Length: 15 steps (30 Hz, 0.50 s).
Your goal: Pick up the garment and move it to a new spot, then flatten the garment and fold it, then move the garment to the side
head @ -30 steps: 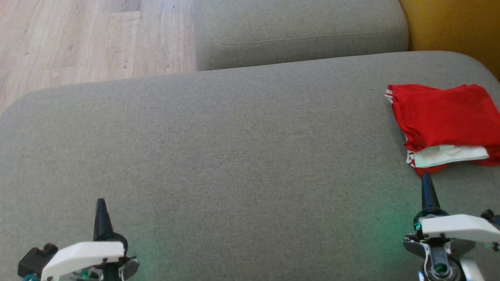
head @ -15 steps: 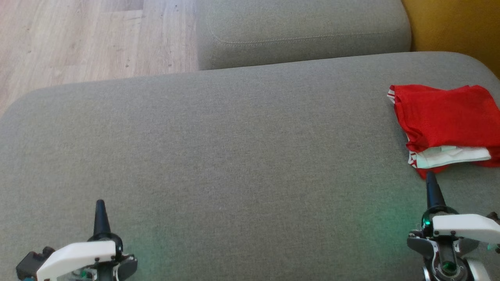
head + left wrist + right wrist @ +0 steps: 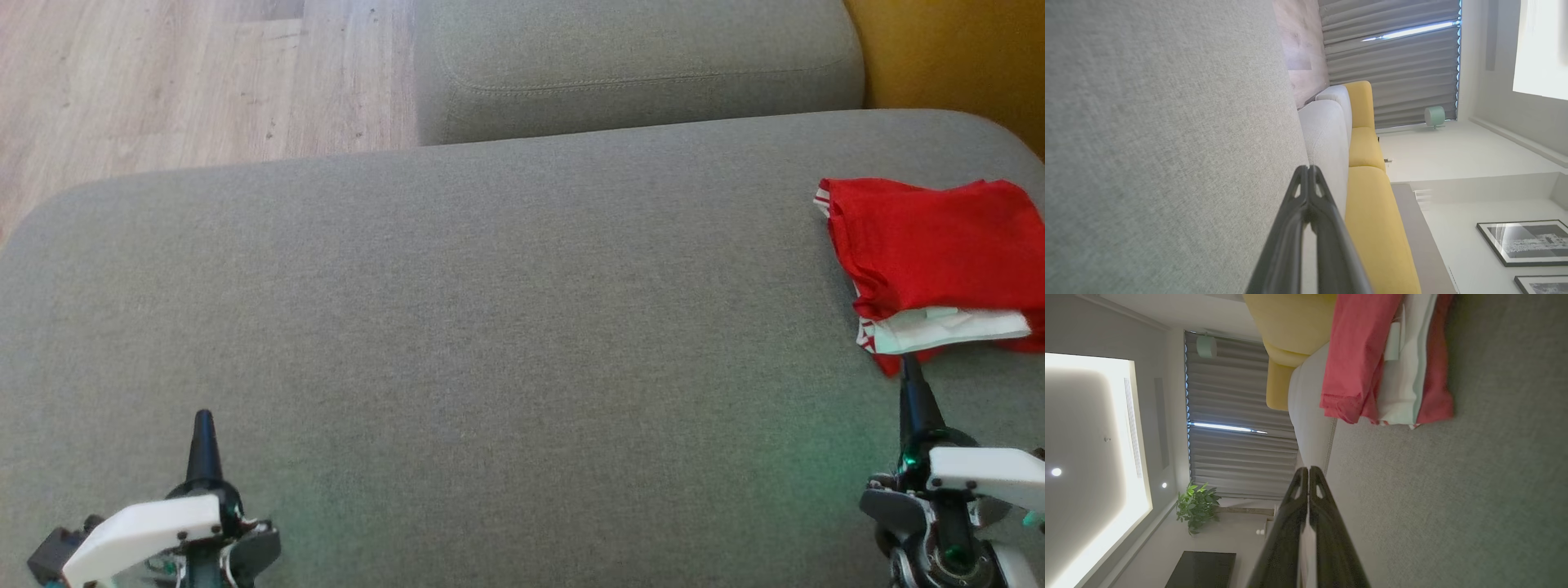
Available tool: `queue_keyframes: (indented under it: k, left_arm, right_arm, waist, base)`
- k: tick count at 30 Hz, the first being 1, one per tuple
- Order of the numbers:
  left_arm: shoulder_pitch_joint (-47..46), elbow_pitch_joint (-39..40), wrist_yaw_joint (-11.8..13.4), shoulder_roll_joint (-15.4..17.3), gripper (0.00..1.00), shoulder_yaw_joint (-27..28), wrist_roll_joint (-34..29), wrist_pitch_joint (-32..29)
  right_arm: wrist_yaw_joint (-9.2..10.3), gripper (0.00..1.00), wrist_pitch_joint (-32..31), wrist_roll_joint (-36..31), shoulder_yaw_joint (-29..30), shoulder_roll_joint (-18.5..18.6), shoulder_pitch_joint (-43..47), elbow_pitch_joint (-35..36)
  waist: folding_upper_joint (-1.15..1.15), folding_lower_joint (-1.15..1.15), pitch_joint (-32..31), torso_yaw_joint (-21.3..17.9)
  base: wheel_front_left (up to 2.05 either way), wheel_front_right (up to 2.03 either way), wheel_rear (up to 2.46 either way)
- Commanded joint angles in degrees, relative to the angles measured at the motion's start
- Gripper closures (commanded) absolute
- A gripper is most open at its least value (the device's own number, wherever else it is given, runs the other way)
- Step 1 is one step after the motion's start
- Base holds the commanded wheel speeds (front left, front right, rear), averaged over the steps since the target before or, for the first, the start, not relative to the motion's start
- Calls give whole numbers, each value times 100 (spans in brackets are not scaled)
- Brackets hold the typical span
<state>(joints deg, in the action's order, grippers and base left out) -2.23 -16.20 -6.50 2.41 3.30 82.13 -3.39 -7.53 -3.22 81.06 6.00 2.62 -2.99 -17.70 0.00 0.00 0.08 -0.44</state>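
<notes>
Both claws have drifted slightly outward; right gripper, pressed together, points at the near edge of the red garment, maybe touching; left gripper is pressed together too; garment lies folded at the right of the grey cushion; it looks soft, light, floppy, so pinch its thick edge.

Matt red cloth garment on coarse woven grey cushion.

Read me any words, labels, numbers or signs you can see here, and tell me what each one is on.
No readable text anywhere.
On the red garment, the white strip shows no legible print.
Framed pictures in the left wrist view: too blurred to tell whether they hold any words.
</notes>
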Motion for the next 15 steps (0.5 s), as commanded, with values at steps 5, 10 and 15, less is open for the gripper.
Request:
queue_keyframes:
  k: [5,10,15]
  left_arm:
    - [-343,206,-62,43,100,236,445,-136]
    - [-369,210,-80,45,100,278,718,-220]
    - [-395,213,-98,46,100,319,991,-305]
  right_arm:
    - [4,100,-157,498,-29,25,-315,288]
    - [4,100,-240,797,10,25,-317,327]
    - [4,100,-322,1095,50,26,-319,366]
  waist:
    - [0,0,4,18]
    - [0,0,7,31]
    - [0,0,10,43]
  base:
    - [0,0,0]
    - [0,0,0]
    - [0,0,0]
